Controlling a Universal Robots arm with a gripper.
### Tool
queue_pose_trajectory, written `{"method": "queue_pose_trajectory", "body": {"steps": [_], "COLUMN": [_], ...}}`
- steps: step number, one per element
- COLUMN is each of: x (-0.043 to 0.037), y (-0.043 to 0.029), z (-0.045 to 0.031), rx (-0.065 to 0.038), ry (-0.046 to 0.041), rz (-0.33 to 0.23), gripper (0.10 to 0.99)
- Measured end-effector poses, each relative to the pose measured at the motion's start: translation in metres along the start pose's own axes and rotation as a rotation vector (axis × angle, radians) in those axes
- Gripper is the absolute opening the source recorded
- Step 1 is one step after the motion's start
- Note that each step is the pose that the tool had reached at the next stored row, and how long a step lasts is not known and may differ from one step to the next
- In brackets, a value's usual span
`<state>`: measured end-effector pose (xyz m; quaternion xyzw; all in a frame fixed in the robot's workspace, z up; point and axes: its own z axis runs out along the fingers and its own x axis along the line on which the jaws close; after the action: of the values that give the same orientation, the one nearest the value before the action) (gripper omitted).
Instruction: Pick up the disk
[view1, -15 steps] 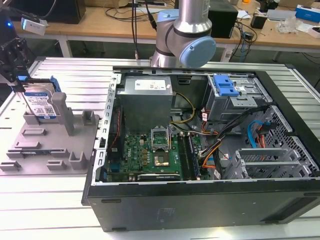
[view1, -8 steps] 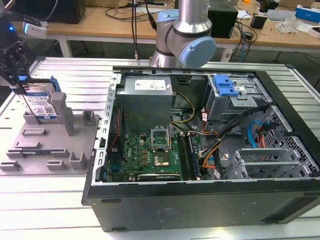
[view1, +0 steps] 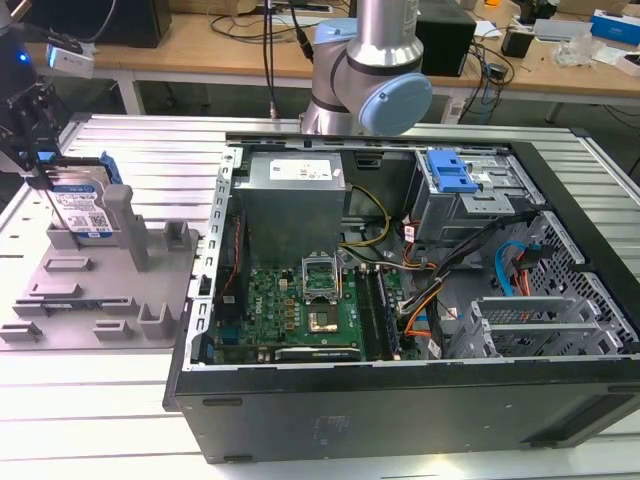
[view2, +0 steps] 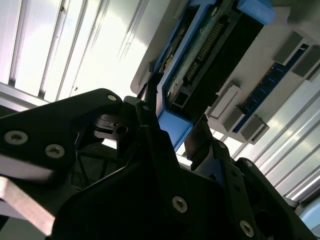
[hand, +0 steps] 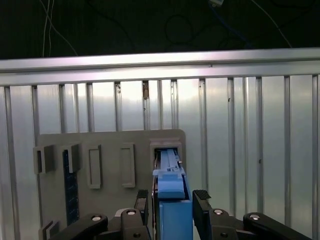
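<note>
The disk (view1: 82, 205) stands on edge in a slot of the grey fixture (view1: 90, 295), at the exterior view's left; it is silver with a white-and-blue label and blue side rails. My gripper (view1: 42, 185) comes down over it from above. In the first wrist view the disk's blue rail (hand: 172, 200) sits between the two black fingers (hand: 201, 200), which press against its sides. In the second wrist view the disk (view2: 200, 65) shows its connector edge, with the gripper (view2: 175, 112) shut on its near end. The disk's lower part still rests in the fixture (hand: 110, 150).
An open computer case (view1: 400, 400) takes up the middle and the exterior view's right, with a blue-latched drive cage (view1: 450, 175) inside. The arm's base (view1: 370, 80) rises behind it. A blue memory strip (hand: 66, 185) lies in the fixture. Everything stands on a slatted metal table (view1: 100, 420).
</note>
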<state>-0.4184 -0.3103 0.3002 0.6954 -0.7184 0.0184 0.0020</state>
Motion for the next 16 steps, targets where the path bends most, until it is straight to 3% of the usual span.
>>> {"method": "queue_pose_trajectory", "body": {"steps": [4, 16], "x": [0.0000, 0.0003], "y": [0.0024, 0.0001], "z": [0.0010, 0.0025], "rx": [0.000, 0.000], "ry": [0.0000, -0.0002], "rz": [0.000, 0.002], "gripper": [0.482, 0.482]}}
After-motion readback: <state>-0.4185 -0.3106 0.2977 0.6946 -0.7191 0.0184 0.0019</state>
